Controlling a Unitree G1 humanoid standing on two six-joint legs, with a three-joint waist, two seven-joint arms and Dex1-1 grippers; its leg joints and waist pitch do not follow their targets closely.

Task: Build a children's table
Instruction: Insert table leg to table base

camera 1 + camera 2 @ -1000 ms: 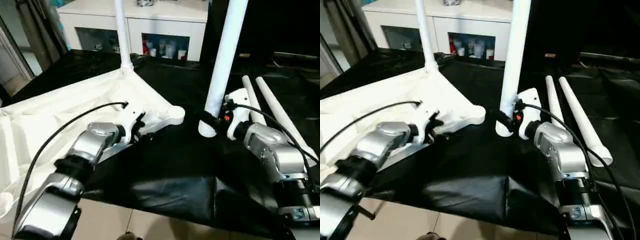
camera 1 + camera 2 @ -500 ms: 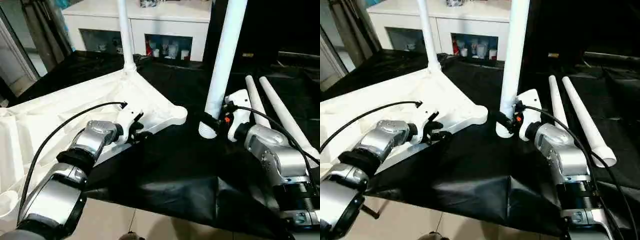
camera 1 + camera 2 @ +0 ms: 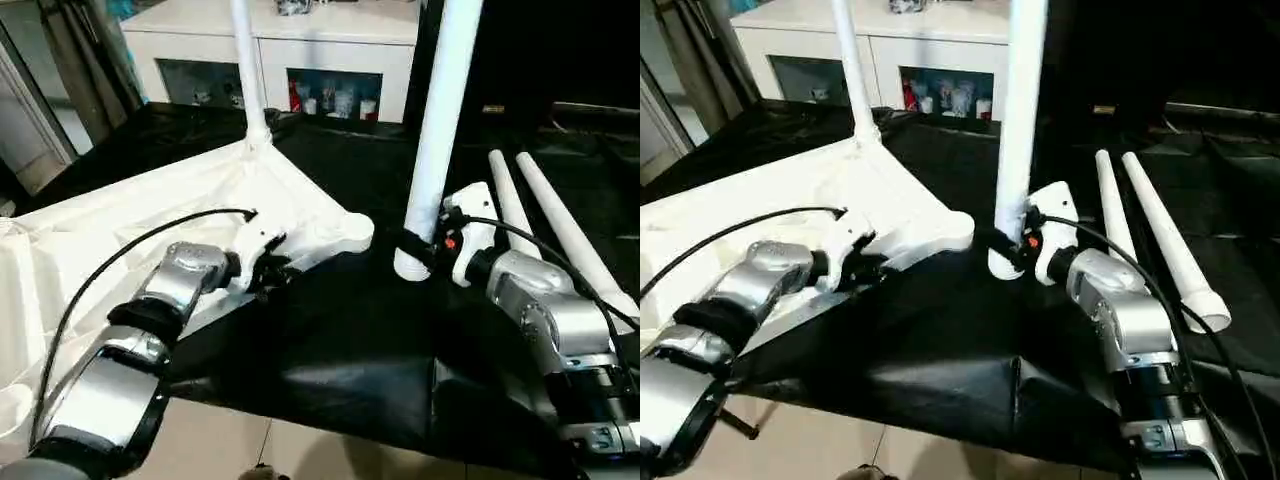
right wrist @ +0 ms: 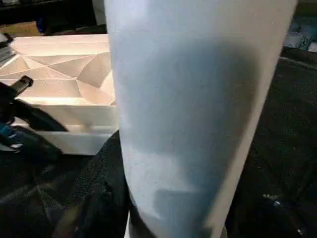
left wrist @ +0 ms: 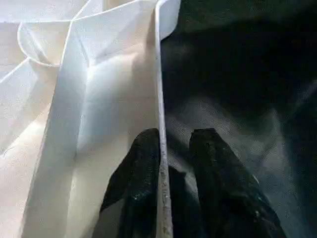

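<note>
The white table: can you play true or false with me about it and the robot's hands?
1. The table top lies upside down on the black cloth. True.
2. One leg already stands in a far corner of the top. True.
3. The right gripper holds a leg lying flat. False: that leg stands upright, its foot on the cloth.
4. Two spare legs lie on the cloth. True.
5. The left gripper is far from the table. False: its fingers straddle the top's rim.
</note>
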